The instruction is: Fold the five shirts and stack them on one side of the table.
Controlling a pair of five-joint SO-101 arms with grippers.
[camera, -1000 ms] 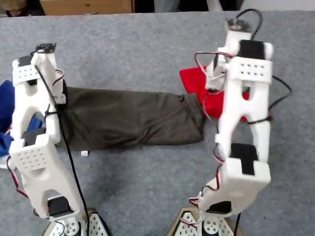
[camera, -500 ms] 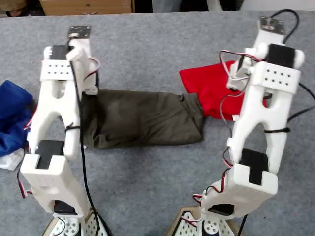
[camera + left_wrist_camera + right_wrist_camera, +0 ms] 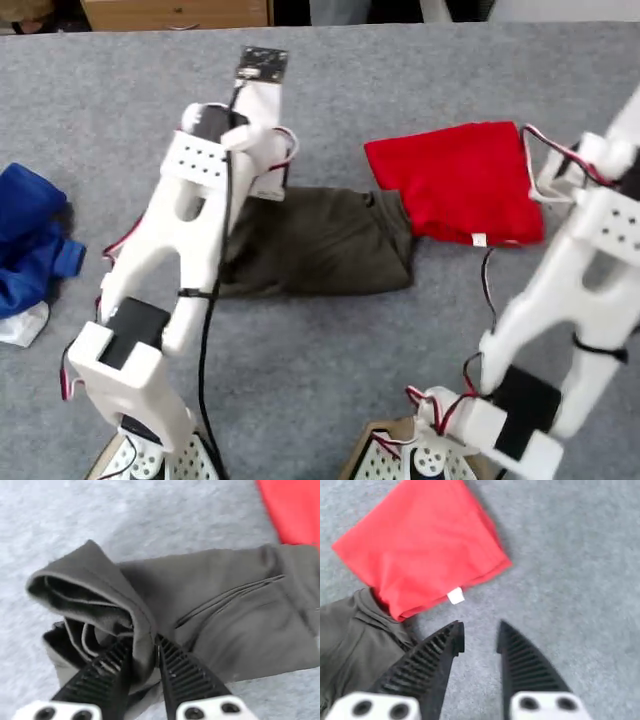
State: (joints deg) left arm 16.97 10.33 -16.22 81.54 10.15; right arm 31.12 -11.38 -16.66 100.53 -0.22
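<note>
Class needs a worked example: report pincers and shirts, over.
Left pincer shut on dark shirt, edge bunched. Right pincer open, empty, beside red shirt. Red shirt overlaps dark shirt's end. Blue shirt crumpled, off to the side.

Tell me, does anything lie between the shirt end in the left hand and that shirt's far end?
Nothing visible does. The left hand is shut on the lifted end of the dark shirt; only its own flat cloth lies between the two ends. The red shirt touches the far end.
</note>
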